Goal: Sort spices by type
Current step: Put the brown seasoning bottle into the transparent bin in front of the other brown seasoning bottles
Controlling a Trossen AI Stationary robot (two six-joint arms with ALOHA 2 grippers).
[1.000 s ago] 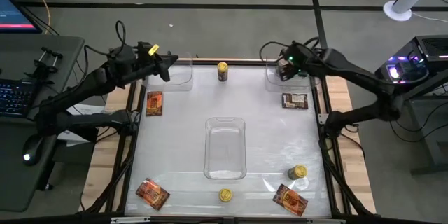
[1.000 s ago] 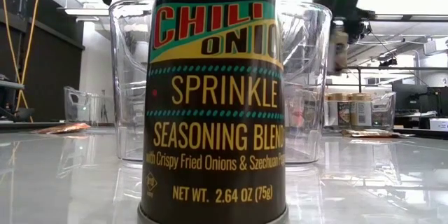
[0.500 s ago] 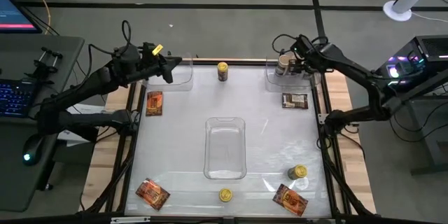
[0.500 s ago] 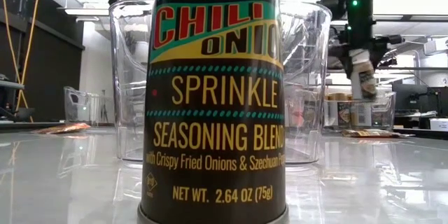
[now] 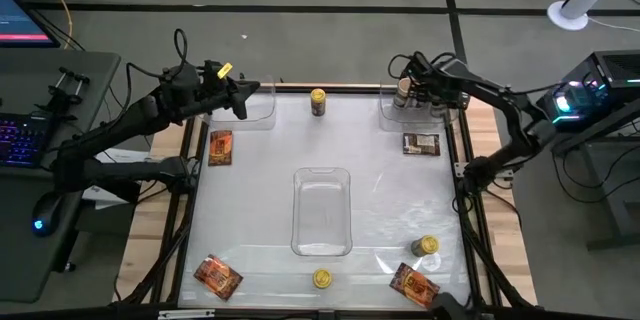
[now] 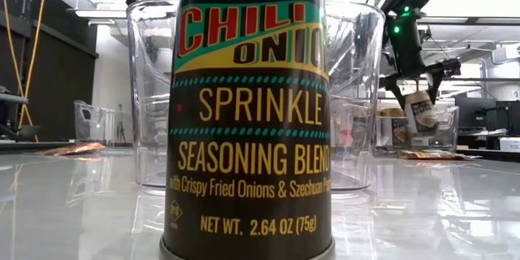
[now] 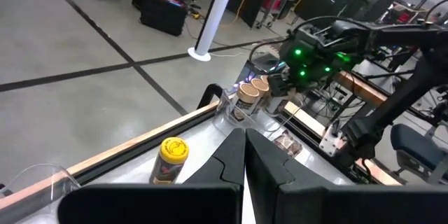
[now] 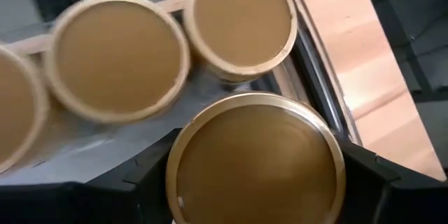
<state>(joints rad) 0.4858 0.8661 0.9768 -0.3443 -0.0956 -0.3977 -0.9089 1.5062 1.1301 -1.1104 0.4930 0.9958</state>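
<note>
My right gripper [image 5: 418, 90] is over the far-right clear tray [image 5: 392, 112], shut on a beige-lid jar [image 6: 420, 114]. In the right wrist view that jar's lid [image 8: 255, 157] sits beside other beige-lid jars [image 8: 115, 56] standing in the tray. My left gripper [image 5: 240, 95] hovers shut over the far-left tray [image 5: 262, 112], holding nothing. Yellow-lid jars stand at the far edge [image 5: 318, 101], near right [image 5: 426, 247] and near middle [image 5: 322, 279]. Orange-red packets lie flat at the left [image 5: 221, 147] and both near corners [image 5: 217, 276], [image 5: 414, 285] a dark brown one at the right. My right gripper pinches the beige-lid jar between its two fingers [image 8: 150, 175], one on each side of the body just under the lid rim [image 8: 183, 155]. The fingers come from above, pointing down. The jar hangs slightly tilted inside the tray [image 6: 445, 122]; whether its bottom rests there I cannot tell.
A taller clear tray [image 5: 321, 212] stands mid-table. In the low view the near yellow-lid jar [image 6: 248, 114] fills the foreground and hides much of the table. Desks and equipment flank the table.
My right gripper has gone down with the beige-lid jar, from above the far-right tray's rim into the tray beside the jars standing there. The jar now hangs slightly tilted.
</note>
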